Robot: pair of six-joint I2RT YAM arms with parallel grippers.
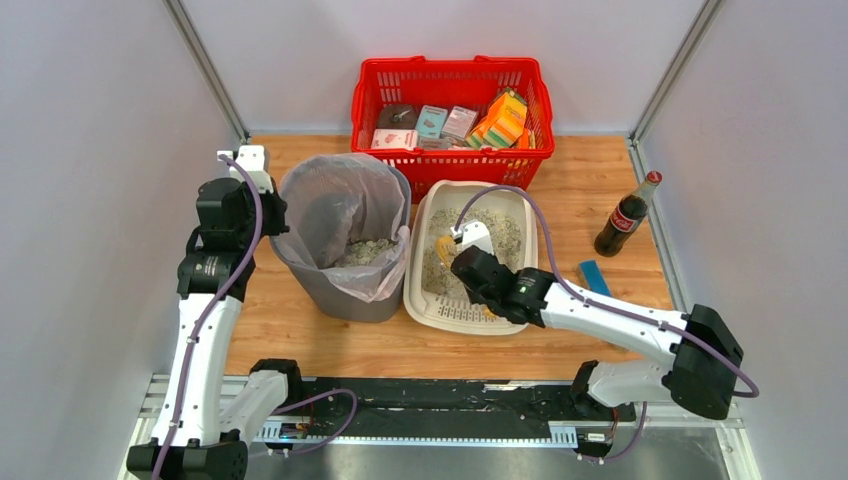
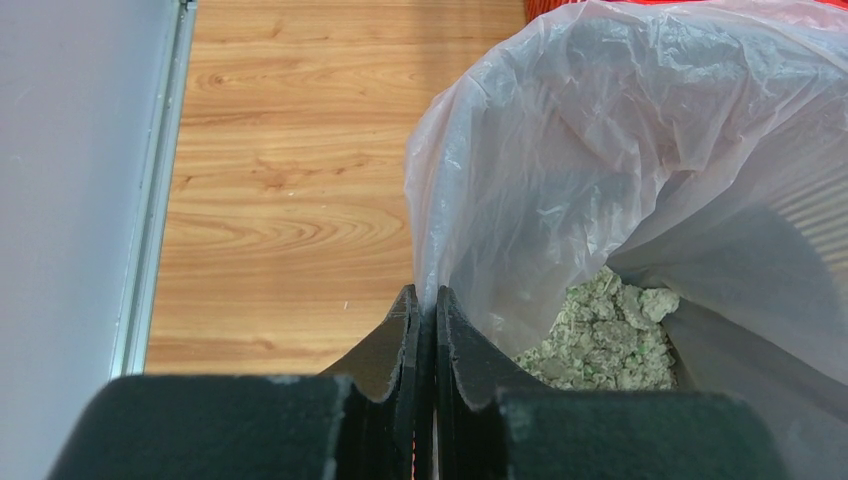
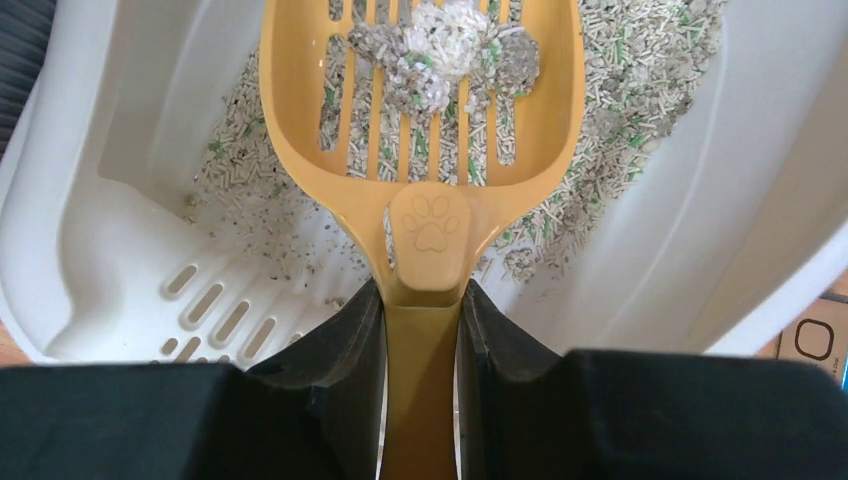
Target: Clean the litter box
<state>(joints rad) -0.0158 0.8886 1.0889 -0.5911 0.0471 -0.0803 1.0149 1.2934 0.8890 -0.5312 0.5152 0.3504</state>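
The cream litter box (image 1: 418, 292) lies mid-table with grey-white granules and a slotted grate (image 3: 215, 310) at its near end. My right gripper (image 1: 462, 255) is shut on the handle of a yellow slotted scoop (image 3: 420, 110) and holds it inside the box (image 3: 150, 90), just above the granules. A clump of litter (image 3: 445, 45) rests in the scoop. My left gripper (image 2: 424, 300) is shut on the rim of the clear bag (image 2: 600, 150) that lines the grey bin (image 1: 340, 295), at the bin's left side (image 1: 270, 215). Dumped litter (image 2: 610, 340) lies in the bag.
A red mesh basket (image 1: 470, 165) with boxes stands behind the litter box. A cola bottle (image 1: 625, 218) stands at the right, with a blue object (image 1: 594, 277) lying near it. Grey walls close in the left, back and right sides.
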